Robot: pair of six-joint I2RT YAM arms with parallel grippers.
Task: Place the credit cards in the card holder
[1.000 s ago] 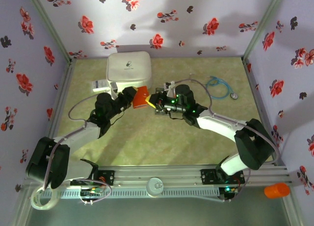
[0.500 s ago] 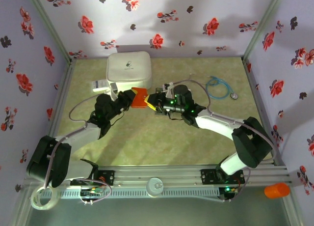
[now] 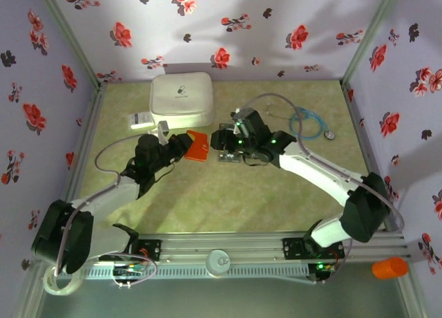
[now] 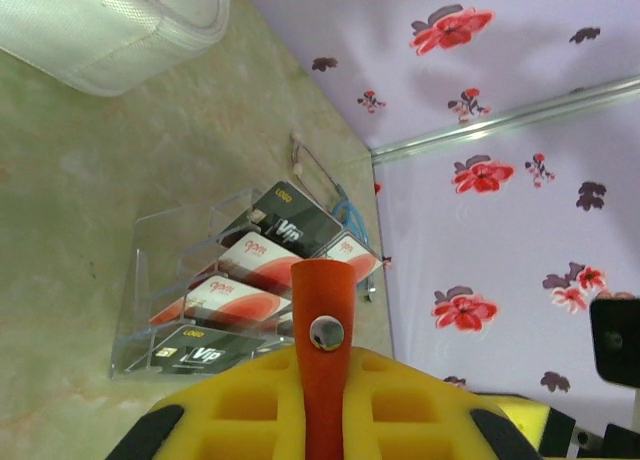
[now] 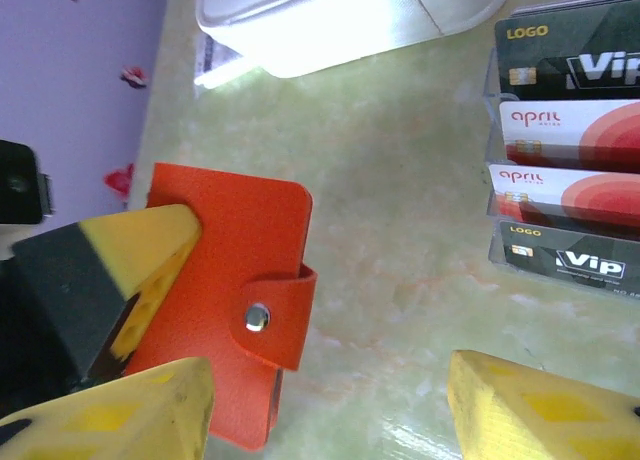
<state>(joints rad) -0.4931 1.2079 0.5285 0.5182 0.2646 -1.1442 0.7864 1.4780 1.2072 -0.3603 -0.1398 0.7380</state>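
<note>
Now left gripper clamps the card holder; right gripper gapes open beside it

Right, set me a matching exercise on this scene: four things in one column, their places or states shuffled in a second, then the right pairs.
Things:
1. wallet
2. cards
3. white case
4. right claw

Places or states:
a. open, holding nothing
b. slotted in a clear stand
c. clamped in the left claw
d. lying at the far end of the table

Pairs: 1-c, 2-b, 3-d, 4-a.
</note>
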